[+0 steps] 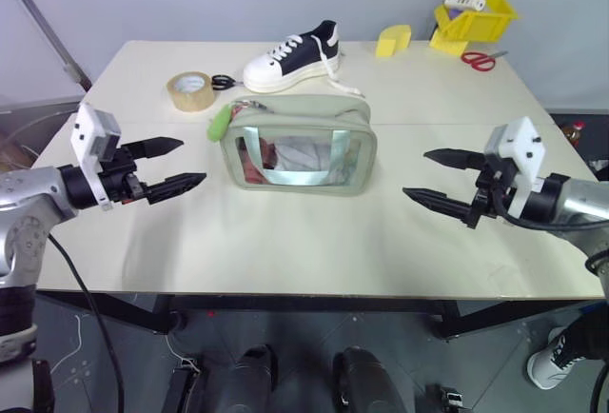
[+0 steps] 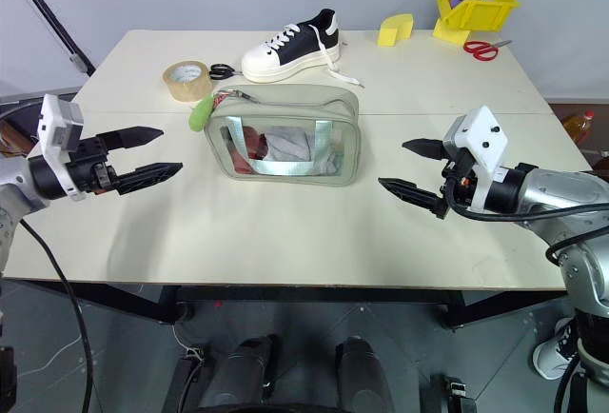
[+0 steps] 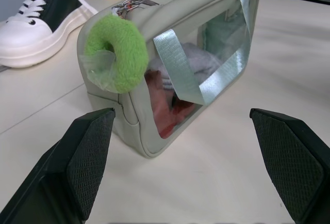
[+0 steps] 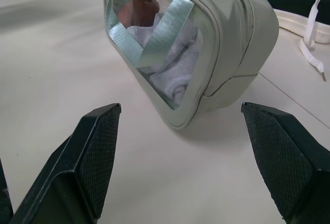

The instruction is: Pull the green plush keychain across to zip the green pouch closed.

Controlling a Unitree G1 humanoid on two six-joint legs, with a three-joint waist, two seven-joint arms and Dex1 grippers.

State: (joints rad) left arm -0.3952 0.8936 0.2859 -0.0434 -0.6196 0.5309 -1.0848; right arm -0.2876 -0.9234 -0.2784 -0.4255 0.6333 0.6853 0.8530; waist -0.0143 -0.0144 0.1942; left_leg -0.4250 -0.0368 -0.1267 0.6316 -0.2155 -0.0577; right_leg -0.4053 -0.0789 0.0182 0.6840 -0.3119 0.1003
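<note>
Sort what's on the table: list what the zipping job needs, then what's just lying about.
Needed: keychain, pouch, left gripper, right gripper.

Lying about: sneaker, tape roll, black scissors, sponge, yellow bin, red scissors.

No text, label, brand, number or sign can be read on anything on the tabletop point(image 1: 285, 232), neither on the green pouch point(image 1: 297, 145) nor on the sneaker point(image 1: 293, 57) or the tape roll point(image 1: 190, 90).

Silver arms, white-housed black pincers point(image 1: 173, 166)
</note>
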